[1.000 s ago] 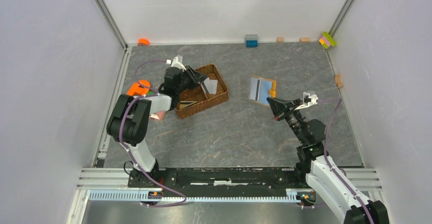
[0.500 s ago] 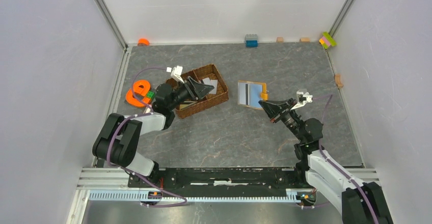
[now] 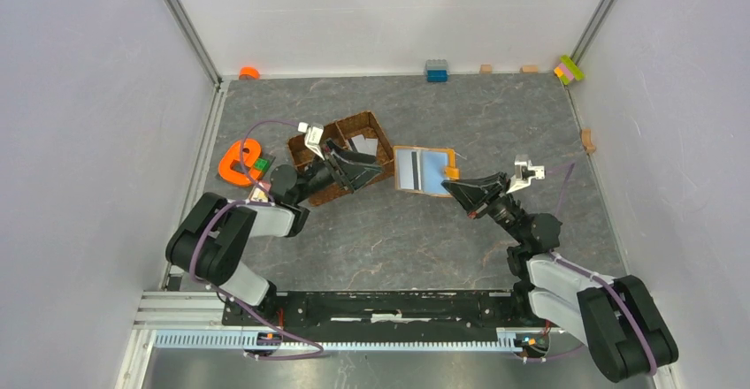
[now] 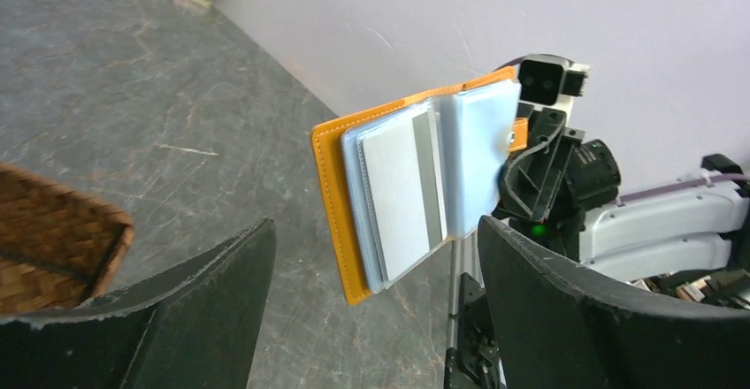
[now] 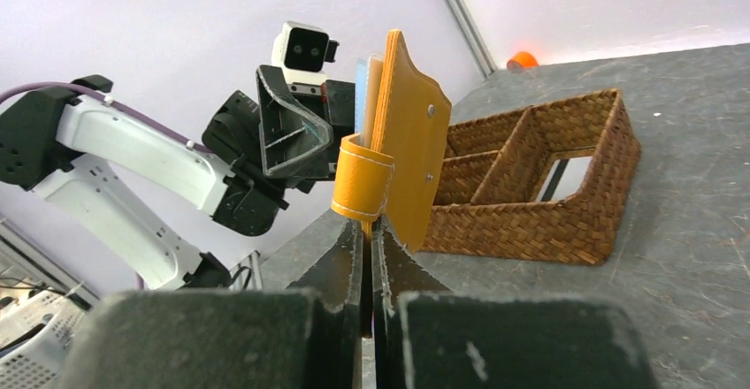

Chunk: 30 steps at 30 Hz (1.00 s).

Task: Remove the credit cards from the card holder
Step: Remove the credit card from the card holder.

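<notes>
Plainly, the right gripper [image 5: 369, 230] was clamped on the card holder [image 4: 478, 155], its jaws pinched together on the orange edge just below the snap tab [image 5: 361, 181]. The holder stood open above the table, showing its pale blue-grey lining, with a grey-white credit card [image 4: 396, 196] in a slot and perhaps more behind it. It hung just ahead of the left gripper [image 4: 376, 234], whose jaws were spread wide apart.

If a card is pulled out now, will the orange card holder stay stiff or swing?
Likely swing: the right gripper pinches the card holder seemingly only at its tab. Its blue-grey leaves look floppy; the credit cards look stiffer.
</notes>
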Available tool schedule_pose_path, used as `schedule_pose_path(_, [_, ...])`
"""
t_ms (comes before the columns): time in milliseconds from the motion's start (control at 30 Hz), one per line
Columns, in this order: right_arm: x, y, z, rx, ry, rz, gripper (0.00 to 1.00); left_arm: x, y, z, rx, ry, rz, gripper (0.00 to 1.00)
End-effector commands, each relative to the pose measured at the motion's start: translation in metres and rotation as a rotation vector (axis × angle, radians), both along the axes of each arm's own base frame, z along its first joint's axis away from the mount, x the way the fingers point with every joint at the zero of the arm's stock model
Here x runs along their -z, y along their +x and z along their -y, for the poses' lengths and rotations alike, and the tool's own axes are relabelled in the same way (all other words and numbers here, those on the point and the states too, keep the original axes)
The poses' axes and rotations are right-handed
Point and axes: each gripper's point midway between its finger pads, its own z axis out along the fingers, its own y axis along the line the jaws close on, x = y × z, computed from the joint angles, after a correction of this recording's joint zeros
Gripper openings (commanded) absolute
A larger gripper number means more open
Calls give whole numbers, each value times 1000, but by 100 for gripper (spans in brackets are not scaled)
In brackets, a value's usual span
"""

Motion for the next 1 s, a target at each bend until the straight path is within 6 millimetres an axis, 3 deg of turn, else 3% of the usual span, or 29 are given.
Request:
schedule_pose_path(0, [-38, -27, 0, -70, 84, 166, 0, -21, -21, 7, 71, -51, 113, 89])
schedule_pose_path(233, [-41, -32, 3, -66, 96, 183, 0, -29, -32, 20, 97, -70, 127, 90])
schedule_pose_path(667, [-50, -47, 8, -58, 97, 244, 0, -37, -54, 26, 187, -75, 144, 91])
schedule_pose_path(967, [-53, -53, 7, -80, 111, 243, 0, -42, -70, 52, 292, -83, 146, 85])
